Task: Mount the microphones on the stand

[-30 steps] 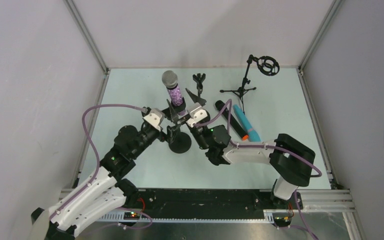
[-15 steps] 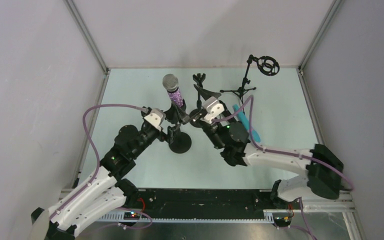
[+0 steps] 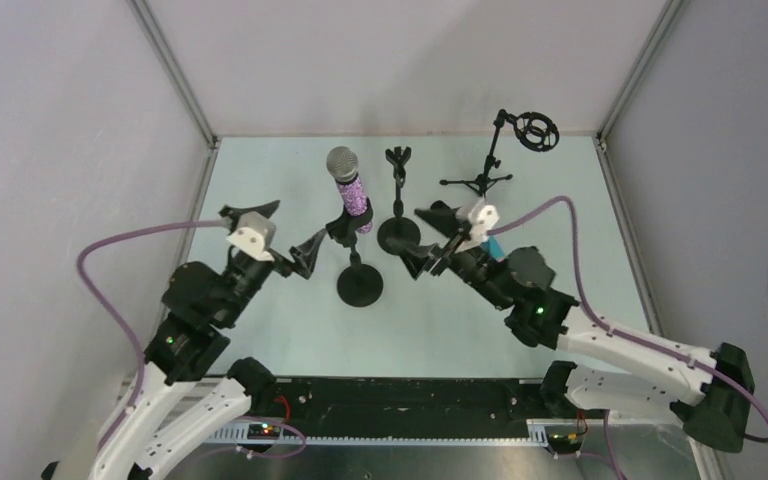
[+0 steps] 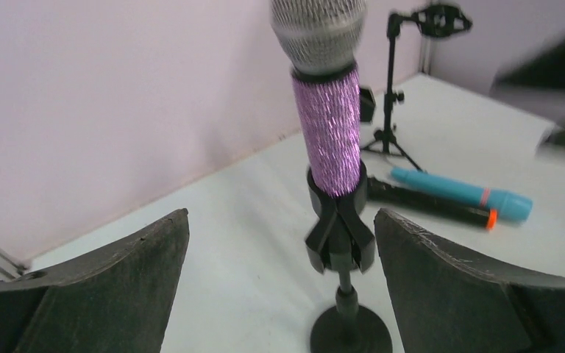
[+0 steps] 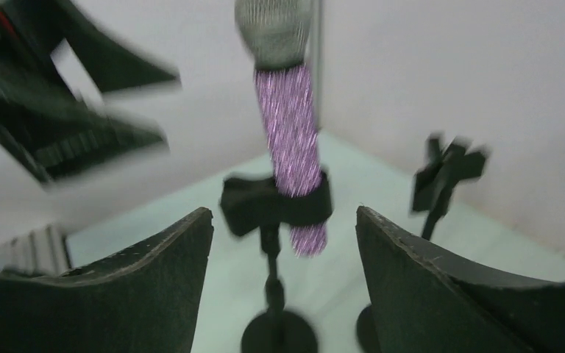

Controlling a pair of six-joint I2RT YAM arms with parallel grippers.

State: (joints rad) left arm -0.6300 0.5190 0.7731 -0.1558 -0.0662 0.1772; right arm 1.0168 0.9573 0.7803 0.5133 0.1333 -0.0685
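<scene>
Grey walls [image 3: 410,60] close in a pale green bench [image 3: 260,180]. From above, the purple microphone [image 3: 348,185] stands upright, clipped in a round-base stand [image 3: 360,287] near the middle of the bench. The left gripper [image 3: 282,232] is spread wide on its left and the right gripper [image 3: 428,240] is spread wide on its right, neither touching it. A second stand [image 3: 397,195] is just behind, toward the far edge, and a tripod stand [image 3: 500,150] sits by the far right corner. The teal microphone [image 3: 496,249] lies toward the right edge, mostly hidden by the right arm.

In the left wrist view the fingers [image 4: 118,287] are far apart. The purple microphone [image 4: 329,132] is beyond them in its clip. The teal microphone [image 4: 460,195] and the black microphone [image 4: 427,211] lie flat, side by side, near the tripod stand [image 4: 391,88].

The right wrist view is blurred. Its jaws are wide, with the purple microphone [image 5: 287,125] clipped beyond them and the second stand [image 5: 441,176] to its right.
</scene>
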